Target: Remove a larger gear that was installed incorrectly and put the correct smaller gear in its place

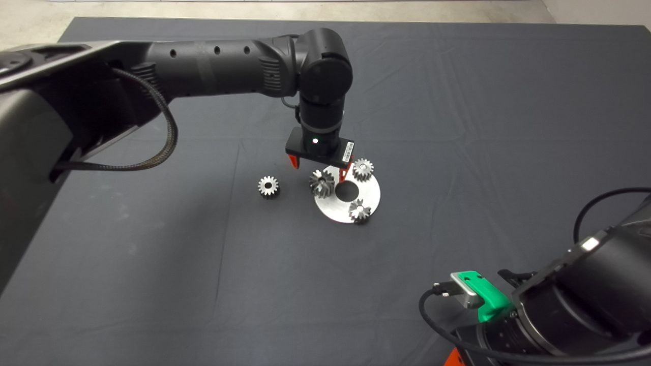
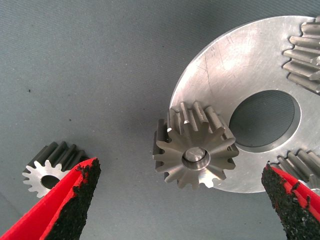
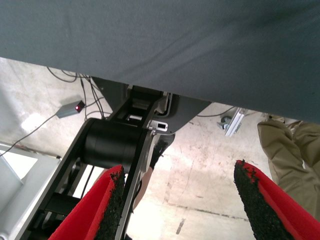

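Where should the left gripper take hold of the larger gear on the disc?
Probably across its toothed rim, coming straight down. The larger gear stands on a pin at the edge of the disc, and the open left gripper already straddles it, with mat on one side and the disc's hole on the other.

A person's khaki-clad leg (image 3: 287, 150) stands on the floor (image 3: 210, 170) beyond the mat (image 1: 457, 101).

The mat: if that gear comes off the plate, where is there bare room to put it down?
Bare mat lies right of the round plate and toward the camera. Between the loose small gear and the big gear it is tight: the left gripper hangs there, open.
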You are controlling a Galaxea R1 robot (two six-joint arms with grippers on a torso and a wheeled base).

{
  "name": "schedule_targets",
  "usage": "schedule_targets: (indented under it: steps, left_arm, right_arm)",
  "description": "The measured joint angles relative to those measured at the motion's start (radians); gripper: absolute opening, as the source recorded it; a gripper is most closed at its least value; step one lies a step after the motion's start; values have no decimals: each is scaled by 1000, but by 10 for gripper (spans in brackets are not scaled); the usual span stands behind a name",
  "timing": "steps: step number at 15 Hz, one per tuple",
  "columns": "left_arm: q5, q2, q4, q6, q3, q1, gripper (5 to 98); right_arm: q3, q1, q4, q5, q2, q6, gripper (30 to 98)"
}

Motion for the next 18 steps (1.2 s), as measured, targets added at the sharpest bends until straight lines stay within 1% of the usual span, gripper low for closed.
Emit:
schedule_targets:
  steps: [4, 9, 18]
  left_arm:
    - [0, 0, -9, -3, 0, 0, 830]
    - [0, -3, -27, -4, -7, 0, 830]
    - [-1, -3, -27, -4, -10, 1, 830]
  right_arm:
    - [-6, 41, 9, 0, 0, 0, 584]
    - [-20, 68, 35, 0, 1, 0, 584]
    - [-25, 80, 46, 0, 16, 0, 584]
